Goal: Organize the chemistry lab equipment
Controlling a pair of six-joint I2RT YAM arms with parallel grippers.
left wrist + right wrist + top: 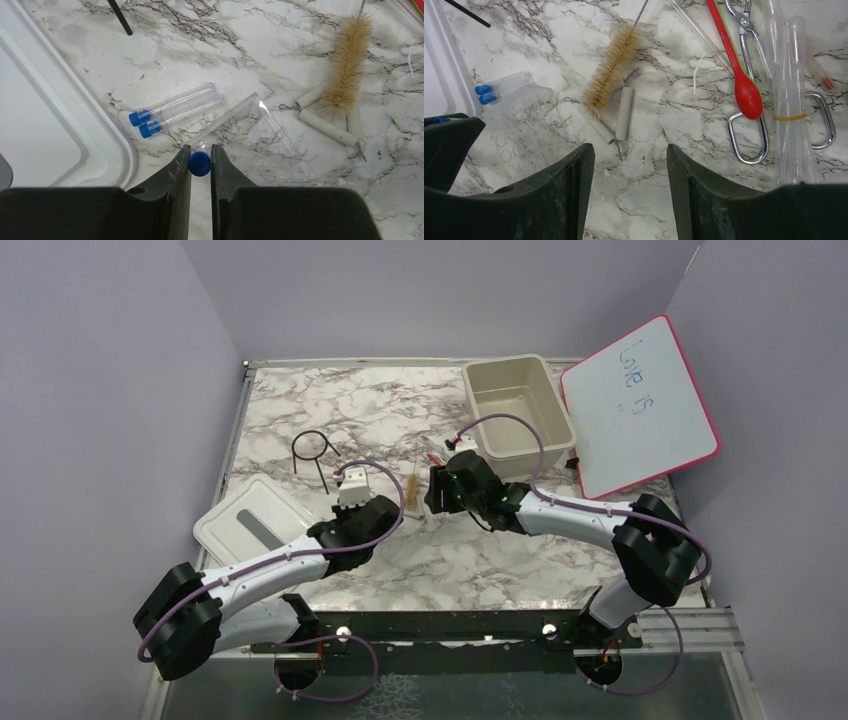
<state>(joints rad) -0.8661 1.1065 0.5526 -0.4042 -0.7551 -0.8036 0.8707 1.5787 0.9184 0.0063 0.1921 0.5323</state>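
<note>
My left gripper (200, 151) is shut on a clear tube, whose blue cap (200, 164) shows between the jaws. Two more blue-capped tubes (172, 111) lie side by side beside the white lid (45, 125). A clear plastic rack (260, 132) lies flat just ahead of the gripper. My right gripper (629, 155) is open and empty above bare marble, near the tan-bristled brush (611, 75). To its right lie a red spoon (746, 92), a metal wire clamp (751, 145) and a banded bundle of clear tubes (791, 115). A black wire ring (312, 447) lies further back.
The beige tub (517, 415) stands at the back right, with the pink-framed whiteboard (640, 405) beside it. The white lid (250, 525) lies at the left. Beige ceramic rods on wire (624, 112) lie under the brush. Both grippers (352, 502) (440, 490) are close together mid-table.
</note>
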